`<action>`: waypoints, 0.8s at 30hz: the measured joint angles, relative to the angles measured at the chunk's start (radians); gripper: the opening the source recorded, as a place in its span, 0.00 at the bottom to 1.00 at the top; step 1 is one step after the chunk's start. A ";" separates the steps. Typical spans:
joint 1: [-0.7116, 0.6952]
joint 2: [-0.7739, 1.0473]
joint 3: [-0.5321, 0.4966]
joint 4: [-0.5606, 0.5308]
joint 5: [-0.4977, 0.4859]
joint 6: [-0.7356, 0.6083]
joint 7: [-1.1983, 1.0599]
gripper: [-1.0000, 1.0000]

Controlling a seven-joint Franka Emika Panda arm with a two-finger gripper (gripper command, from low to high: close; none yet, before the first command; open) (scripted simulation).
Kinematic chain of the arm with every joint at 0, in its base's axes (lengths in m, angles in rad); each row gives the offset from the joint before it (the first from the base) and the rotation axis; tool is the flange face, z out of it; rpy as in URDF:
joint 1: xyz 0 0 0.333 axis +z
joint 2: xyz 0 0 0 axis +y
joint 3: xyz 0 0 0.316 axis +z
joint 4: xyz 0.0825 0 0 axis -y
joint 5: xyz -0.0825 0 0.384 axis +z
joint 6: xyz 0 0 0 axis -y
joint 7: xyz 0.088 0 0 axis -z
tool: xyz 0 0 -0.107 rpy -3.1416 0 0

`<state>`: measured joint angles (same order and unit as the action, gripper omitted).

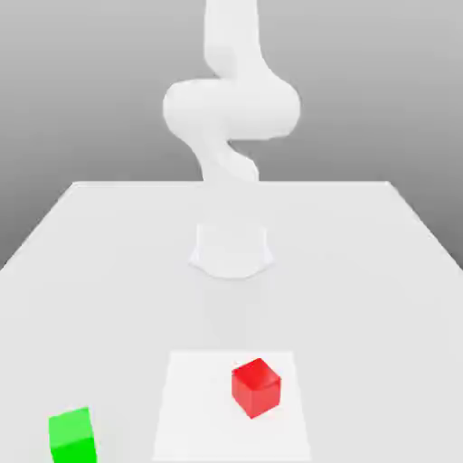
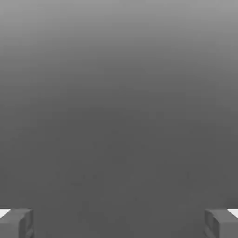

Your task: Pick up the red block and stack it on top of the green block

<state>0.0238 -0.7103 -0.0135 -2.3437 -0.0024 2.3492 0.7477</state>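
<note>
smooth red block (image 1: 255, 387); matt table (image 1: 108, 271)

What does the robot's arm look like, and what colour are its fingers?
The arm is plain white, smooth and rounded like thick curvy tubes, rising from a round white base. Its two fingers are blocky and dark grey, with white parts behind them. No cables or markings show.

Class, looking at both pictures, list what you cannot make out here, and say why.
- Green block: its lower part is cut off by the exterior view's bottom edge.
- Gripper: the hand view's edges cut off all but the tips of its wide-apart fingers.
- Red block: its far faces are turned away.
</note>
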 joint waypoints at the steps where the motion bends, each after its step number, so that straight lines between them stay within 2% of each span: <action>1: 0.011 0.040 -0.006 -0.019 -0.001 0.022 -0.023 0.50; 11: 0.092 0.407 -0.051 -0.197 0.006 0.222 -0.248 0.50; 20: 0.124 0.733 -0.048 -0.353 0.012 0.401 -0.448 0.50; 24: 0.115 0.878 -0.034 -0.352 0.030 0.515 -0.480 0.50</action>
<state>0.1384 0.1674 -0.0472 -2.6953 0.0274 2.8644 0.2673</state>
